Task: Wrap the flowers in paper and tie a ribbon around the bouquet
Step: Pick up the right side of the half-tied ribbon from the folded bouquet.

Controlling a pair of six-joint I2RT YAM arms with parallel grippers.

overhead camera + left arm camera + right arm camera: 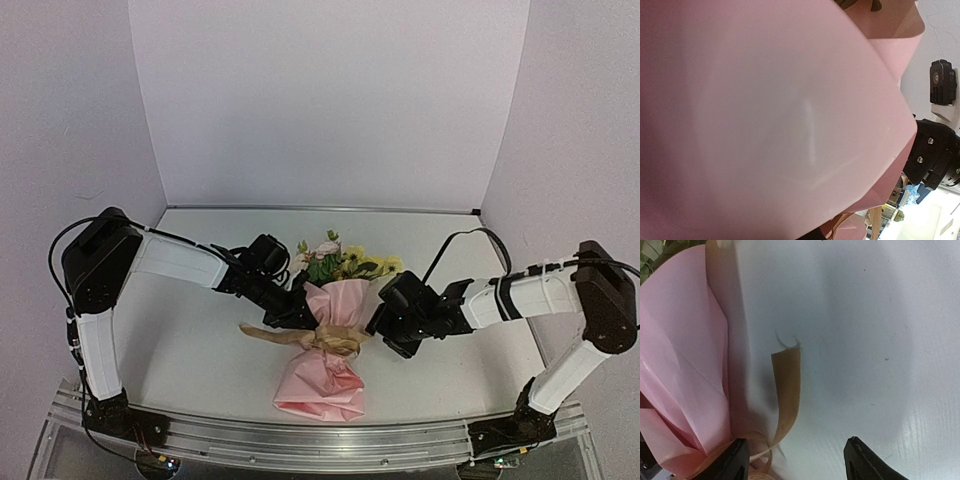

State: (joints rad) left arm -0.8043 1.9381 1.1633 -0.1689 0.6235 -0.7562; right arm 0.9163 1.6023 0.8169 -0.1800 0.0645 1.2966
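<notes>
On the table (200,345), the bouquet (335,300), ribbon (322,340) around it, lies between the closed left gripper (298,315) and the open, empty right gripper (797,452).

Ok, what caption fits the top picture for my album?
Pink paper bouquet with tan ribbon around its middle, lying between the left arm and right arm.

No text, label, brand, number or sign can be read in any of the three views. The paper (322,388) and the ribbon (335,341), at the centre of the overhead view, show plain unprinted surfaces. The small fittings on the metal rail (320,447) at 6 o'clock are too small for any marking to be made out.
</notes>
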